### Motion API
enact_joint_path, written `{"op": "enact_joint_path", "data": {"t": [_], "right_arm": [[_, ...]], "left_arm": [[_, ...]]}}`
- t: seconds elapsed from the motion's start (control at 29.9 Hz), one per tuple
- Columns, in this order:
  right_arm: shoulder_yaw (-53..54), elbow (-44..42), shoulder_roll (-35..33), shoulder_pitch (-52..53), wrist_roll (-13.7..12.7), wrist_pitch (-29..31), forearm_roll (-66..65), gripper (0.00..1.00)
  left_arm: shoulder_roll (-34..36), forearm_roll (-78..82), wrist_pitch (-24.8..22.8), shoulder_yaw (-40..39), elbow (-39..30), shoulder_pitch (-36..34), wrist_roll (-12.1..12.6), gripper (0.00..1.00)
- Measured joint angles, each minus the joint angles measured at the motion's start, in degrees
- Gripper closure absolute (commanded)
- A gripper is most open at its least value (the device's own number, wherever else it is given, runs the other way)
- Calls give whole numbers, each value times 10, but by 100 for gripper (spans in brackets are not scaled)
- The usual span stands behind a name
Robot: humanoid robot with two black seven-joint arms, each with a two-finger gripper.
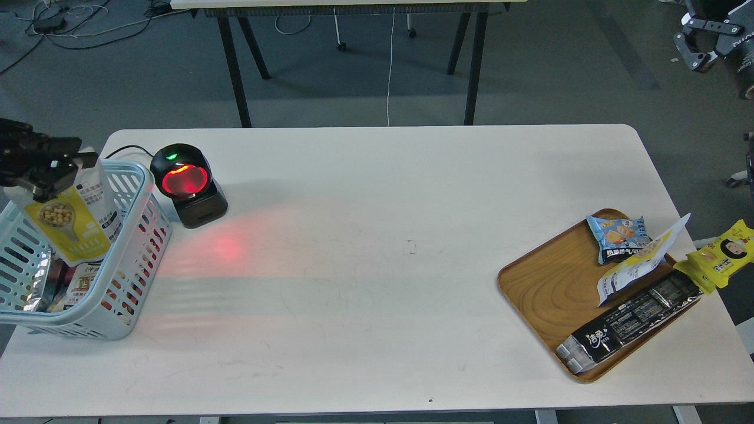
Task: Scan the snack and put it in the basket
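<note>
At nine o'clock on the white table (365, 265): light blue basket (126, 294), already holding other packets. Over it, my left gripper (56, 168) reaches in slanting down from the left edge, fingers pinched on the snack's (70, 221) top, pouch hanging upright inside the rim. At one o'clock, my right gripper (698, 44): fingers spread, empty.

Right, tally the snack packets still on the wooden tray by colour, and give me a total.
Blue packet: 1
White-and-yellow pouch: 1
Yellow packet, hanging off the tray edge: 1
Black packet: 1
Total: 4

Not counted: the snack held by the left gripper over the basket.
</note>
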Motion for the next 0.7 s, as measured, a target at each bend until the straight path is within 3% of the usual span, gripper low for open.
{"op": "enact_joint_path", "data": {"t": [0.2,0.7], "right_arm": [[4,-4,-9,12,0,0,0,1],[40,-28,-9,18,0,-6,4,2]], "left_arm": [[-70,-208,0,-17,51,-20,0,0],[-398,-600,-25,-163,313,-57,0,0]]}}
